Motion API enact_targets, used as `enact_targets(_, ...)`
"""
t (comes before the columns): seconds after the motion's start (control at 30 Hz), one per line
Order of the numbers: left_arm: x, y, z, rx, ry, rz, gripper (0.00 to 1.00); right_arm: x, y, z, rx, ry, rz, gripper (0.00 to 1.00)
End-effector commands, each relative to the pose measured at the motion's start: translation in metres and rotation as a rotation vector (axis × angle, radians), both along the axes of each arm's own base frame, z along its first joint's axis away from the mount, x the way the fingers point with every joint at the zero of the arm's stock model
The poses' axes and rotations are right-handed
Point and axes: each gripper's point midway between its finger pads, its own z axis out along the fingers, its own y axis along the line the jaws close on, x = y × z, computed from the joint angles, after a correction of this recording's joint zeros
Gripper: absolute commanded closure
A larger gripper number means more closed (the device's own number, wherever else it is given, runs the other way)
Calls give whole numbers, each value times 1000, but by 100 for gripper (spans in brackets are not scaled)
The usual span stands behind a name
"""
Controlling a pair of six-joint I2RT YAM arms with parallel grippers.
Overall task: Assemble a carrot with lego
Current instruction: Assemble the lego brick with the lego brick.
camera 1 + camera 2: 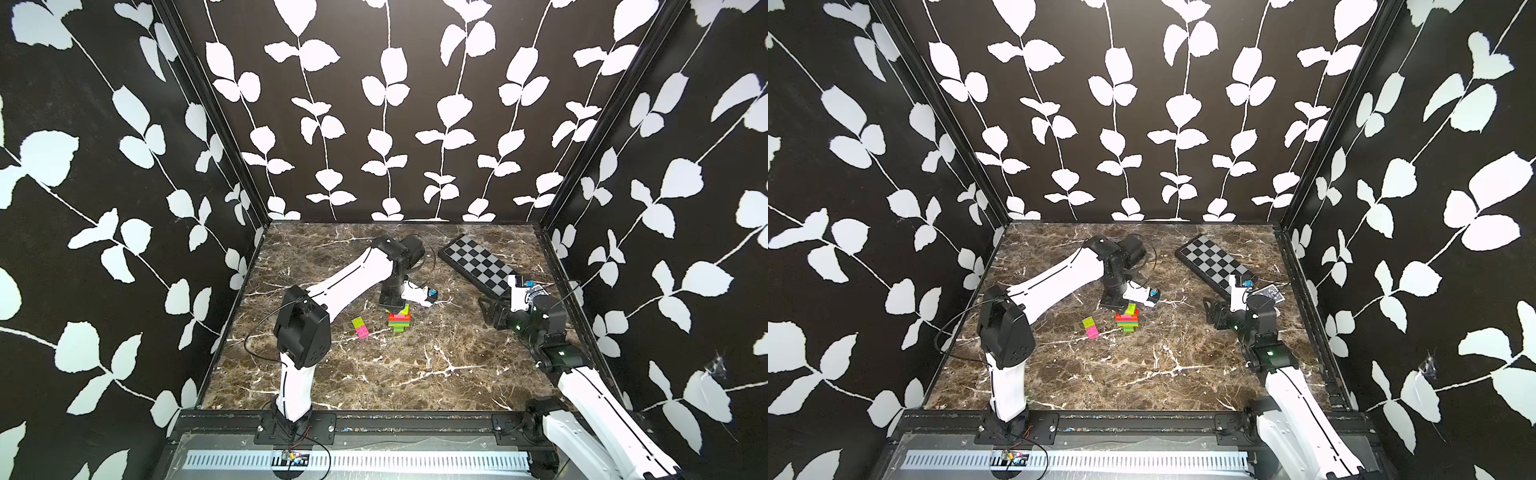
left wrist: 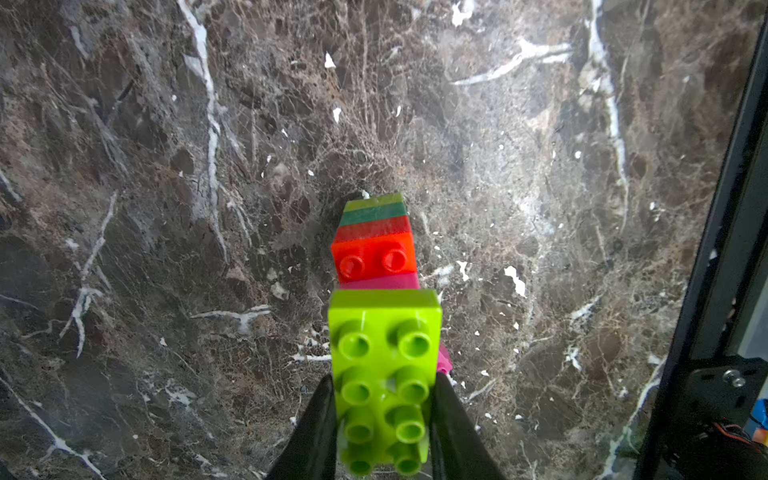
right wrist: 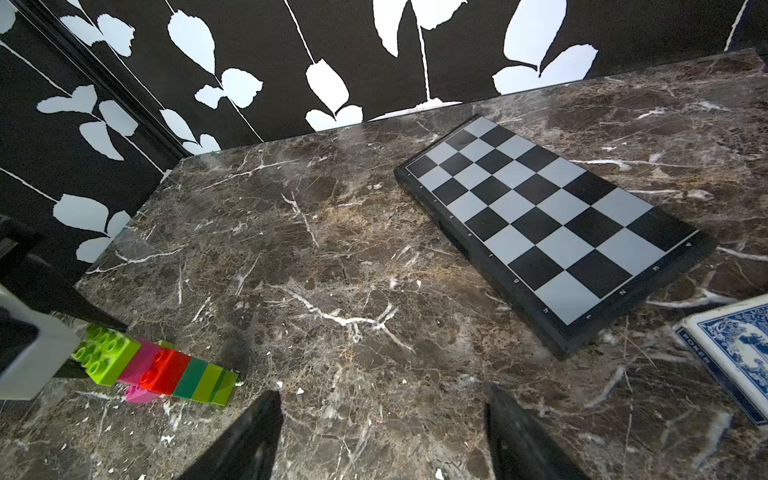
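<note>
The carrot (image 1: 400,319) (image 1: 1128,321) is a striped stack near the middle of the marble table: lime on top, then pink, orange-red, dark green, and a lime tip pointing down. My left gripper (image 2: 384,399) is shut on its top lime brick (image 2: 384,353), one black finger (image 2: 320,424) on each side. The carrot (image 3: 166,370) also shows in the right wrist view. Whether its tip touches the table I cannot tell. Loose lego, a lime brick (image 1: 357,322) and a pink brick (image 1: 362,331), lies just left of it. My right gripper (image 3: 380,399) is open and empty, off to the right.
A black-and-grey checkered board (image 1: 478,264) (image 3: 548,216) lies at the back right. A blue pack of playing cards (image 3: 735,357) sits beside it near the right arm. Black leaf-patterned walls close in three sides of the table.
</note>
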Motion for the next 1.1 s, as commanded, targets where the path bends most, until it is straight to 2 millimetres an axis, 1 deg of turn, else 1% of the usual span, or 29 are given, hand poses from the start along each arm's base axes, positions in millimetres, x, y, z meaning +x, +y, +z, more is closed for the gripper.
enact_targets(0.0,3,-1,6,-8,-3,22,95,2,2,9,13,-40,6,24)
enact_targets(0.33,1,5,2,26,16,126,94,3,2,5,11,-29,7,23)
enact_targets(0.67,-2,4,4,11,25,150,92,3,2,4,11,-26,7,23)
enact_targets(1.07,-6,1,5,-9,32,122,91,4,3,2,12,-20,8,23)
